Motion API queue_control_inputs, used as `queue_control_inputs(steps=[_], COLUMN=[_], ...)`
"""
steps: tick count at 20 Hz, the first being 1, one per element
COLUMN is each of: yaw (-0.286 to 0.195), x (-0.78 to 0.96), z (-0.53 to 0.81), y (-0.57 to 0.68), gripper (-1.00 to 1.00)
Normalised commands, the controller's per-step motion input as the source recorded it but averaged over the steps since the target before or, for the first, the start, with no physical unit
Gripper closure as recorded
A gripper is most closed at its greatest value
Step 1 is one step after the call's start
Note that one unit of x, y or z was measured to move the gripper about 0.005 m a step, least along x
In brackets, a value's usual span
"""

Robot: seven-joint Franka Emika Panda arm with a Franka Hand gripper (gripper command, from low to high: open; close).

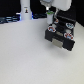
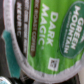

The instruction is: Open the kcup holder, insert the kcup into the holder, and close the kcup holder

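Small white plastic kcup (image 1: pixel 50 20) with green foil top, hanging just above the black boxy kcup holder (image 1: pixel 61 35) at the exterior view's right, apparently pinched in the gripper (image 1: pixel 50 15); contact itself hidden, so jaw state impossible to tell. Wrist view filled by the green printed lid (image 2: pixel 47 37). Likely light, stiff-walled, smooth and a little slippery, with a puncturable foil top; best taken by the side walls under the rim. Count: 1 green-topped kcup, a few other kcups in the holder, 1 holder with drawer apparently out, 1 tall white bottle-like object (image 1: pixel 26 10) well apart.
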Motion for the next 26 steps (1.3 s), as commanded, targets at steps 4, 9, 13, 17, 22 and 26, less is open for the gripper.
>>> queue_control_inputs(steps=[4, 9, 13, 17, 22, 26], yaw=[-0.009, -0.033, -0.059, -0.046, -0.026, -0.016], x=[0.42, 0.39, 0.48, 0.59, 0.57, 0.43], z=[0.33, 0.19, 0.09, 0.17, 0.25, 0.18], y=[0.46, 0.32, 0.18, 0.37, 0.54, 0.53], gripper=[1.00, 1.00, 1.00, 1.00, 1.00, 1.00])
